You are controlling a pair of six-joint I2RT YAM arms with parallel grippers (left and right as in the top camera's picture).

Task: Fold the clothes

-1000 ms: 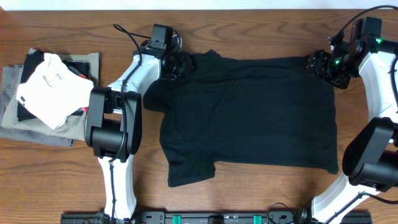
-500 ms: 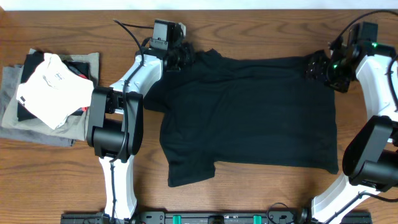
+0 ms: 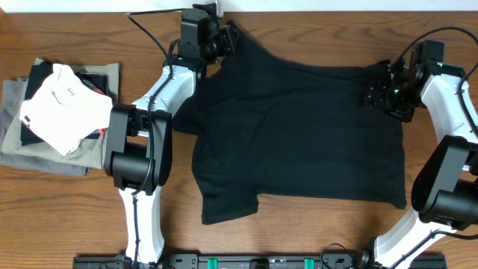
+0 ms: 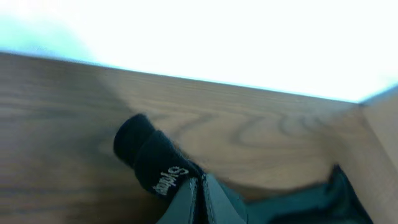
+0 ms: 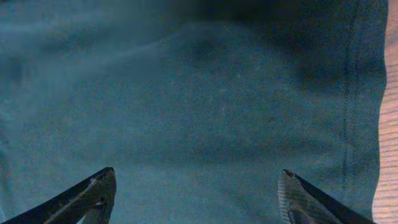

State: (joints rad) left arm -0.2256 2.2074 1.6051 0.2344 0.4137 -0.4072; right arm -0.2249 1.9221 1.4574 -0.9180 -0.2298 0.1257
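Gripping far edge for first fold

Black T-shirt (image 3: 299, 134) lies flat mid desk (image 3: 75, 217). L end effector (image 3: 222, 41) clamped on its far-left corner; R end effector (image 3: 376, 94) apart over far-right corner. Next, prob.: L opens and lets go.

1 blk T-shirt (image 3: 299, 134), 1 stack folded garments (image 3: 63, 104), 2 arms (image 3: 138, 146).

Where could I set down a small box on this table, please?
The table is bare at its near-left corner, below the folded pile, and along the near edge, in front of the black T-shirt. The shirt fills the middle; the left arm and right arm flank it.
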